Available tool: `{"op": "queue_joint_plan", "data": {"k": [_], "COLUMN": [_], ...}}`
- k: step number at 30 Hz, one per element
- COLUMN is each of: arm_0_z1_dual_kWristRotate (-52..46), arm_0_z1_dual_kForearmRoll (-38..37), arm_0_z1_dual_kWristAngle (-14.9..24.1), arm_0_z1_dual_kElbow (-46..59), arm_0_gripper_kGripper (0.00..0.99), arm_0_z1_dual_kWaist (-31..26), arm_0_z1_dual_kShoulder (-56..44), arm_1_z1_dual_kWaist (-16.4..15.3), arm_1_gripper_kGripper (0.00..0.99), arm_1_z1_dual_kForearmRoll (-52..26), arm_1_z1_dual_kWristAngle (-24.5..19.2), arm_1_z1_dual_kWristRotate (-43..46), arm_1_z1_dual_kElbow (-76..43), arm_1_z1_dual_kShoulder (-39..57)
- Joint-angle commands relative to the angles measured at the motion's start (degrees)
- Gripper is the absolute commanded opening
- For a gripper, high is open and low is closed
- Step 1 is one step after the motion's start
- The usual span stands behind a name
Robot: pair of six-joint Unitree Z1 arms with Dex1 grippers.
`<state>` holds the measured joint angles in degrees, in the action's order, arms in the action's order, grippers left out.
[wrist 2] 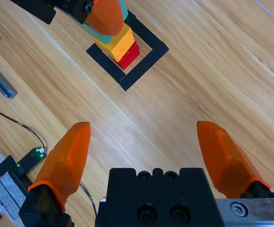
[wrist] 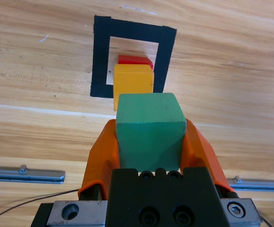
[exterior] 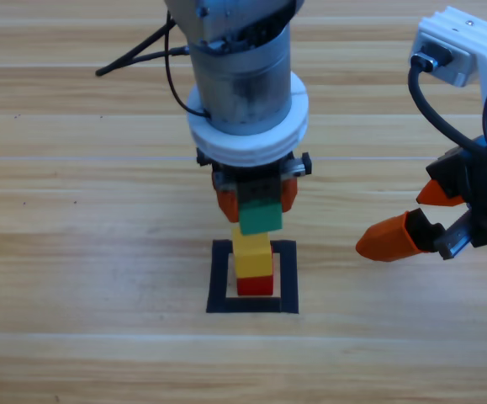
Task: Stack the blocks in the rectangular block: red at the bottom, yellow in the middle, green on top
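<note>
The last step of the stack is being carried out: the green cube (wrist: 149, 130) is being held by the left end effector (exterior: 256, 200), its jaws pressed against the cube's two sides, just above and slightly behind the yellow cube (exterior: 251, 255), which is sitting on the red cube (exterior: 255, 284) inside the black tape outline (exterior: 219, 278) on the surface (exterior: 75, 252). Judged from this, alignment over the yellow cube and a gentle lowering are being called for before release. The right end effector (wrist 2: 148, 142) is being kept spread and empty, well apart to the right.

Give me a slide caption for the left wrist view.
Left tool holds the green cube above the yellow cube, stacked on red inside the tape square.
</note>
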<state>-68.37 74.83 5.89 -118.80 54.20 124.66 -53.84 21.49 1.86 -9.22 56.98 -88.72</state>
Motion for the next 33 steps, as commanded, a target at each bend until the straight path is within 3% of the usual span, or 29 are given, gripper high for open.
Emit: {"op": "queue_joint_plan", "data": {"k": [1,33], "arm_0_z1_dual_kWristRotate": [-0.8,2.0], "arm_0_z1_dual_kForearmRoll": [-0.2,-0.3], "arm_0_z1_dual_kWristAngle": [0.7,0.5], "arm_0_z1_dual_kElbow": [1.0,1.3], "arm_0_gripper_kGripper": [0.19,0.19], "arm_0_z1_dual_kWaist": [1.1,0.7], "arm_0_z1_dual_kShoulder": [2.3,6.0], "arm_1_z1_dual_kWaist": [1.5,1.5], "arm_1_gripper_kGripper": [0.99,0.99], "arm_1_z1_dual_kForearmRoll": [-1.3,-1.5], "arm_1_z1_dual_kWristAngle": [0.3,0.9], "arm_1_z1_dual_kWristRotate": [0.3,0.3], "arm_1_z1_dual_kElbow": [-2.0,-2.0], "arm_1_z1_dual_kShoulder": [2.6,2.4]}}
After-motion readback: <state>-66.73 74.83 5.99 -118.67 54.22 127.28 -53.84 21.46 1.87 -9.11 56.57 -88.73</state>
